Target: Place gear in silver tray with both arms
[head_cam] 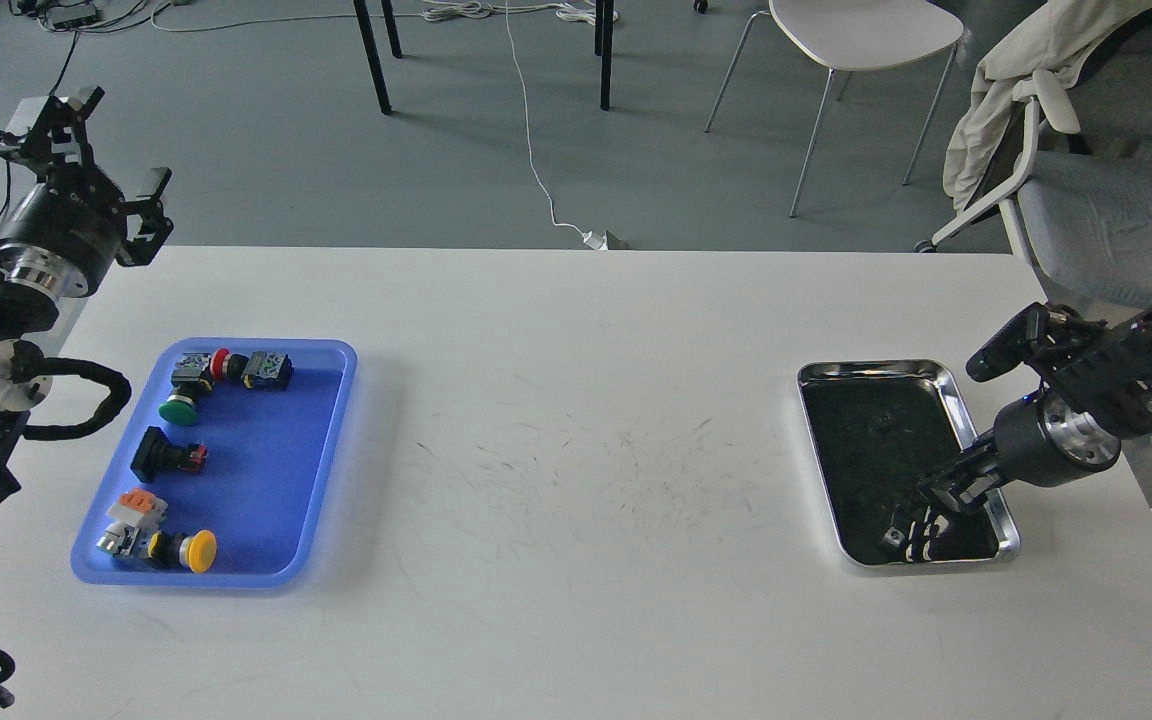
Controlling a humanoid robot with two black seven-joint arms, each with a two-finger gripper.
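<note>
Reaching: right gripper (pixel 939 492) hanging low over near right part of silver tray (pixel 954 400), arm entering from right edge
Right pincer: dark against the tray bottom, fingers not separable; cannot tell opening or whether holding anything
Dark shape under it: small blob at (pixel 911 535) with pale specks, possibly a part, possibly a reflection; unclear
Left gripper (pixel 96 160): raised past table's far left corner, fingers spread wide, holding nothing
Gear: sitting in blue tray (pixel 331 420) at left, well apart from the steel one; green button (pixel 179 407), red button (pixel 221 363), black switch (pixel 168 456), yellow button (pixel 200 551), orange-topped block (pixel 139 503)
Handling, judging: small rigid plastic-and-metal parts, light, smooth round caps likely slipping
Grip point, judging: taking the squarish body, not the domed cap
</note>
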